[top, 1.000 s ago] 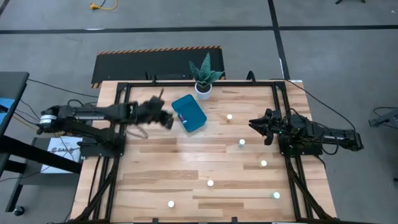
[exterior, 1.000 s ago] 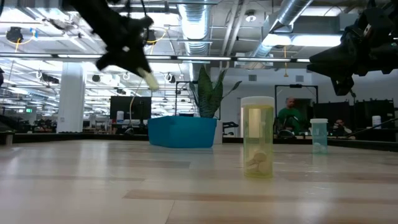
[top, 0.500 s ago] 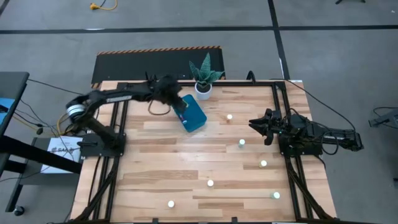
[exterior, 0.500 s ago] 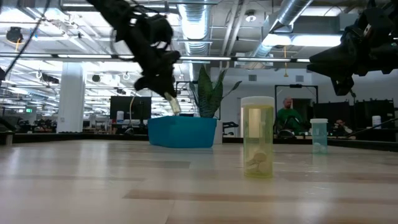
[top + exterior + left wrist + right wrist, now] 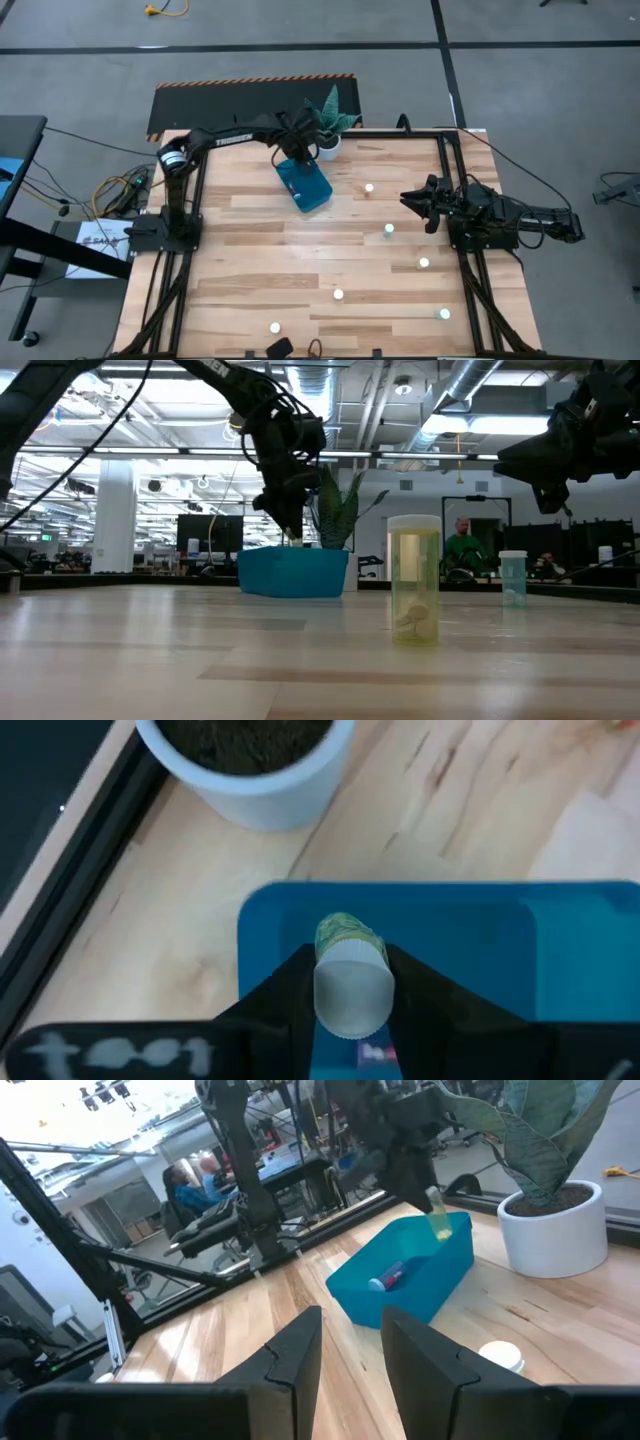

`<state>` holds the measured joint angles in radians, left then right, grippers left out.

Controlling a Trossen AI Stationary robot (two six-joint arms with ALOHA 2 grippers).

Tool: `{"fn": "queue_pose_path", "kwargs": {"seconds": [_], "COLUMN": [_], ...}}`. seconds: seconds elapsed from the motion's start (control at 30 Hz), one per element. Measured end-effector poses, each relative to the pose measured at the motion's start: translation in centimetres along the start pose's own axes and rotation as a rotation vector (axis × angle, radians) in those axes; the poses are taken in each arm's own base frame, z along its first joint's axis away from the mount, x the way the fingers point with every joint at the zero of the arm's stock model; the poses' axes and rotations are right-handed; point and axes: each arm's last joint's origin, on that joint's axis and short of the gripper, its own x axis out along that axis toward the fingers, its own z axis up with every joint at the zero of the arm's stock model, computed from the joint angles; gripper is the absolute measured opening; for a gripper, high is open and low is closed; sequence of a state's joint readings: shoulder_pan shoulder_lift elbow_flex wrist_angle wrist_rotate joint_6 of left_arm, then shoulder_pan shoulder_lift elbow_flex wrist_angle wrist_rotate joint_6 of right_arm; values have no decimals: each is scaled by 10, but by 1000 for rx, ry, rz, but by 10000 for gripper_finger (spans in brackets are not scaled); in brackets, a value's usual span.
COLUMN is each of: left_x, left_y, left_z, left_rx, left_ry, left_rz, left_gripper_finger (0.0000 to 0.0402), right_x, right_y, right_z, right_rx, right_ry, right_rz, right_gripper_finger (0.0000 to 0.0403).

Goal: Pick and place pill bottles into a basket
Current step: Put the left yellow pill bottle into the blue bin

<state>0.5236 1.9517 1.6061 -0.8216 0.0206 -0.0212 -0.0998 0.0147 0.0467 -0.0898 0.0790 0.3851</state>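
High view: the left gripper [image 5: 300,155] hangs over the far end of the teal-blue basket [image 5: 312,190], which lies slanted on the desk [image 5: 250,260] just in front of a white pot with a green plant [image 5: 327,143]. Its fingers [image 5: 290,990] are clamped on a pale-green pill bottle [image 5: 350,982]; the left wrist view shows the white cap toward the camera and the basket's blue floor below it. From the right wrist view that bottle hangs nearly upright above the basket's rim, and another bottle with a white cap [image 5: 386,1277] already lies on its side inside the basket.

The right gripper [image 5: 412,200] waits at the right side of the desk, pointing toward the middle; its two fingers stand slightly apart with nothing between them.

Six more pill bottles stand loose on the desk: one [image 5: 369,188] near the basket, one [image 5: 389,230] just in front of the right gripper, and others [image 5: 423,264] [image 5: 338,294] [image 5: 275,327] [image 5: 444,314] spread toward the near edge.

Low view: a yellow-green bottle [image 5: 413,579] stands upright closest to the camera, with a smaller pale one [image 5: 512,577] farther back.
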Motion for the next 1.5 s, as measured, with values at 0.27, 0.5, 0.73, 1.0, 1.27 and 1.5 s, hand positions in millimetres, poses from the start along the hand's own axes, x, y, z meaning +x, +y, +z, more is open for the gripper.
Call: {"fn": "queue_pose_path", "kwargs": {"seconds": [0.27,0.5,0.73,1.0,1.27,1.5], "left_x": [7,7,7,12,18,18], "left_y": [11,16,9,7,7,5], "left_z": [-1,-2,-1,-5,-11,-10], "left_rx": [-48,-74,-59,-80,-80,-76], "left_ry": [11,15,15,23,40,31], "left_rz": [18,8,7,14,33,31], "left_gripper_finger": [84,84,84,84,92,111], "right_x": [0,0,0,0,0,0], "right_y": [0,0,0,0,0,0], "right_z": [0,0,0,0,0,0], "right_rx": [0,0,0,0,0,0], "right_ry": [0,0,0,0,0,0], "right_rz": [0,0,0,0,0,0], "right_gripper_finger": [100,100,100,100,100,100]}}
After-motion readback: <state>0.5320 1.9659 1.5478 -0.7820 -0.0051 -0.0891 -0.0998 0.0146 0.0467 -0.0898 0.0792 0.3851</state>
